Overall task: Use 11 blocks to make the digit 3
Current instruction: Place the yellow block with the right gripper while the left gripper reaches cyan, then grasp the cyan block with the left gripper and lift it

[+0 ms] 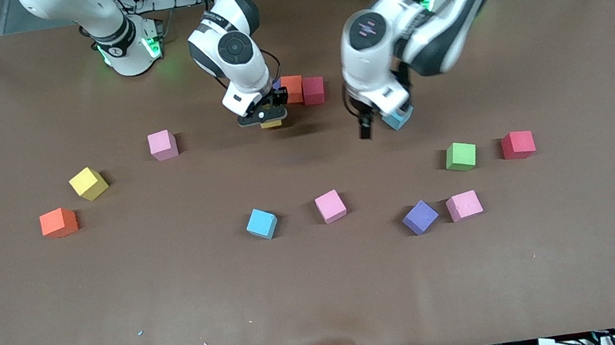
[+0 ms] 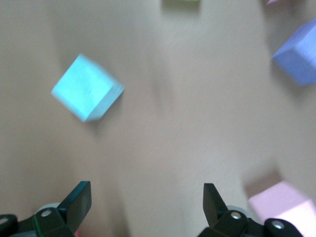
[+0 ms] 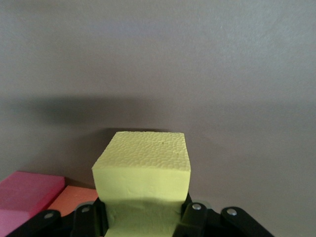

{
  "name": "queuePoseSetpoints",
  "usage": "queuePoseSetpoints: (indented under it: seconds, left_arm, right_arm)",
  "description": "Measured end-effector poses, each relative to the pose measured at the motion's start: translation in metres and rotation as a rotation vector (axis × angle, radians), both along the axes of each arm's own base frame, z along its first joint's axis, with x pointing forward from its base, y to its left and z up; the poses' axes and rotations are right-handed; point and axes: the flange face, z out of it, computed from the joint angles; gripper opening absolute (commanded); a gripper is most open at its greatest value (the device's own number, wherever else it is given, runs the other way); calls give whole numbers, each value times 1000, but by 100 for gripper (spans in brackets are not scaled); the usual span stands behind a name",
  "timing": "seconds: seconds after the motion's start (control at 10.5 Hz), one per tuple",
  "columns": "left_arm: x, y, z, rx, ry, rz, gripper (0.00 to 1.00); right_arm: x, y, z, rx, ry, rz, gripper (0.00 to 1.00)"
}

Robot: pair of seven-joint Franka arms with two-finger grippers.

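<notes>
My right gripper (image 1: 270,119) (image 3: 143,212) is shut on a yellow block (image 1: 272,123) (image 3: 143,168), over the table next to an orange block (image 1: 292,89) (image 3: 71,197). That orange block abuts a red block (image 1: 313,90) (image 3: 27,190), and a sliver of purple shows under the right arm. My left gripper (image 1: 378,121) (image 2: 147,197) is open and holds nothing, high over the table near a light blue block (image 1: 398,118) (image 2: 86,89). Loose blocks: pink (image 1: 163,144), yellow (image 1: 88,183), orange (image 1: 58,222), light blue (image 1: 262,223), pink (image 1: 330,206) (image 2: 284,205), purple (image 1: 420,217) (image 2: 298,54), pink (image 1: 464,205), red (image 1: 518,145).
A green cube (image 1: 460,156) (image 2: 181,2) sits beside the loose red block toward the left arm's end. The brown table (image 1: 326,302) stretches wide toward the front camera, with a few small white specks (image 1: 140,332) on it.
</notes>
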Motion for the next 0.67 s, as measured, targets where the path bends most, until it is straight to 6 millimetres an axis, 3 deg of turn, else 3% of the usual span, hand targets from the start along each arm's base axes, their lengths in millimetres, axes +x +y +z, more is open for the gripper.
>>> queuePoseSetpoints:
  seconds: [0.1, 0.38, 0.67]
  left_arm:
    - [11, 20, -7, 9, 26, -50, 100]
    - [19, 58, -44, 7, 113, -251, 100]
    - [-6, 66, -77, -23, 127, -403, 100]
  right_arm:
    - [-2, -5, -6, -4, 0, -4, 0]
    - [-3, -8, -8, -4, -2, -8, 0]
    - [-2, -8, -9, -1, -6, -24, 0]
